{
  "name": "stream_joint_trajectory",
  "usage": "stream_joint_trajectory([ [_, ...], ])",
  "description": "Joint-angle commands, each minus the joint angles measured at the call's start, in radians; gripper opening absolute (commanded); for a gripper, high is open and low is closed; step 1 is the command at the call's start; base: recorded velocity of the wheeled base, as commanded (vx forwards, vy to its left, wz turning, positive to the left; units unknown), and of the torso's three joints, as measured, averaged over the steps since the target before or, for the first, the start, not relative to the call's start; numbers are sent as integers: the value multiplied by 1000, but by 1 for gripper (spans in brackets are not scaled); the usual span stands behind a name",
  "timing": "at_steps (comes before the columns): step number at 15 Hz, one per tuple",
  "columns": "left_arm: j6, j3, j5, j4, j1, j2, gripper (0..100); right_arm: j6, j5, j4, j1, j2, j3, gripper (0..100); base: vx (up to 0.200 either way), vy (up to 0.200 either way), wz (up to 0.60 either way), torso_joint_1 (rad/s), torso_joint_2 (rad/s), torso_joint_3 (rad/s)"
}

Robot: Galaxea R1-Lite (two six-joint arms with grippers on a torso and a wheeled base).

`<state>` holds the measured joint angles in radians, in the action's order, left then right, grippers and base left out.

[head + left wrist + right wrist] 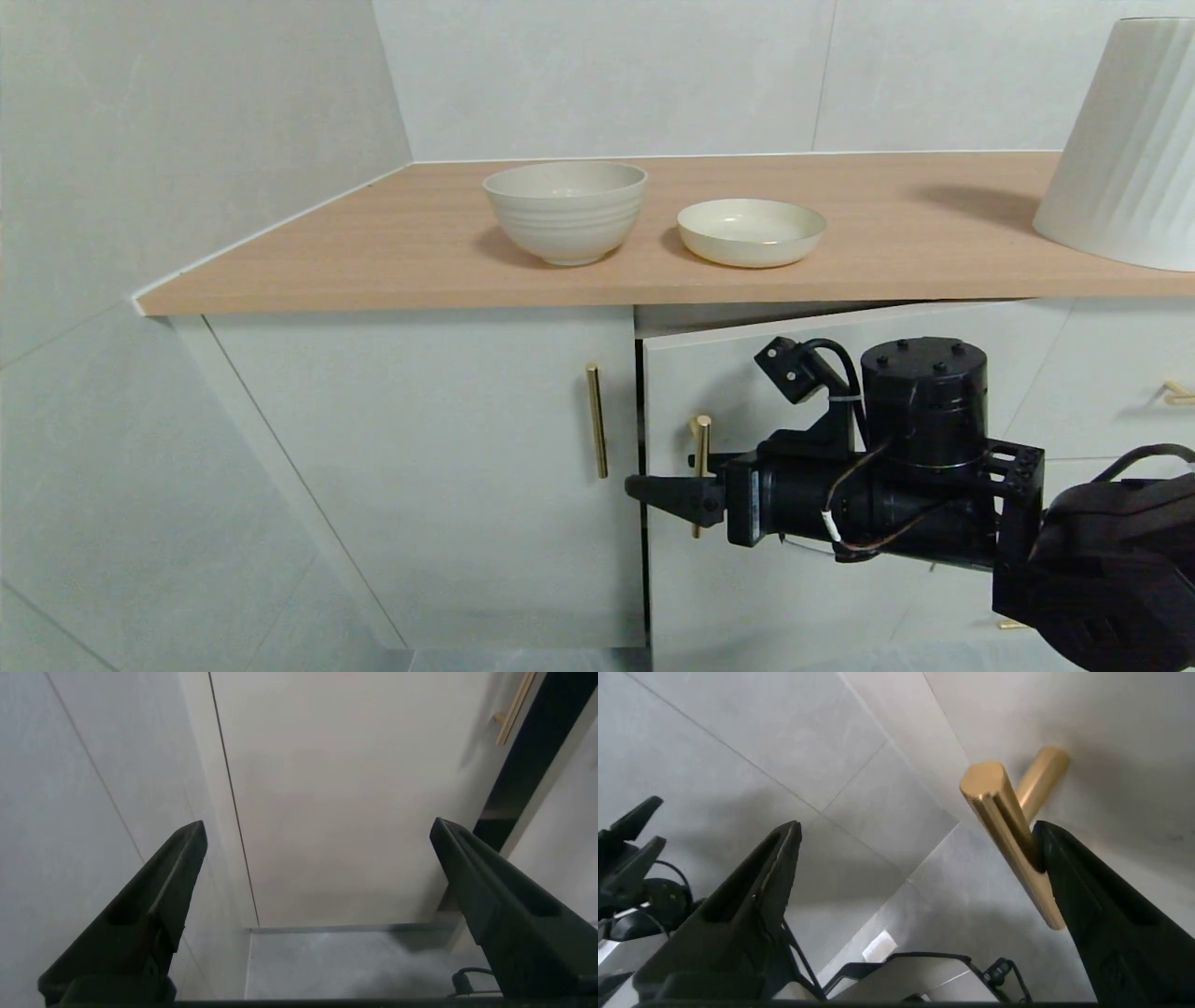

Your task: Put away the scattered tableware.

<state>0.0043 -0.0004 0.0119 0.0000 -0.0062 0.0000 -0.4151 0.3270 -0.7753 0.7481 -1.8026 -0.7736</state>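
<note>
Overhead, bowl [566,210], dish [752,231] on seemingly wooden counter [373,252]; left gripper [318,831], right gripper [915,831] spread.

I see the bowl [565,210] on the counter [373,252], with the shallow dish [752,231] at its three o'clock. My right gripper [646,488] sits at six o'clock from the pair, at the door handle [700,434].

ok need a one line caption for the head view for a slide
Right gripper at the brass handle of an ajar cabinet door, bowl and shallow dish on the countertop above.
</note>
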Motion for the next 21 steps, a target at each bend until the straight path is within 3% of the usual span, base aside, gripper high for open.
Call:
stream_joint_trajectory([
  [1, 0, 0, 0, 0, 0, 0, 100, -4, 1, 1, 8, 8, 0, 100, 0, 0, 0, 0, 0, 0],
  [11, 10, -13, 13, -8, 0, 0, 100, -25, 56, -2, 14, 49, 30, 100, 0, 0, 0, 0, 0, 0],
  [12, 3, -78, 49, 6, 0, 0, 100, -25, 56, -2, 14, 51, 30, 100, 0, 0, 0, 0, 0, 0],
  [15, -6, -293, 292, 124, -6, 144, 100, -25, 56, -2, 14, 58, 30, 100, 0, 0, 0, 0, 0, 0],
  [17, -7, -423, 439, 132, -6, 336, 100, -25, 56, -4, 14, 60, 28, 100, 0, 0, 0, 0, 0, 0],
  [19, -4, -518, 539, 129, -6, 541, 100, -25, 56, -5, 14, 61, 28, 100, 0, 0, 0, 0, 0, 0],
  [21, 0, -590, 586, 118, -6, 732, 100, -24, 56, -18, 14, 60, 30, 100, 0, 0, 0, 0, 0, 0],
])
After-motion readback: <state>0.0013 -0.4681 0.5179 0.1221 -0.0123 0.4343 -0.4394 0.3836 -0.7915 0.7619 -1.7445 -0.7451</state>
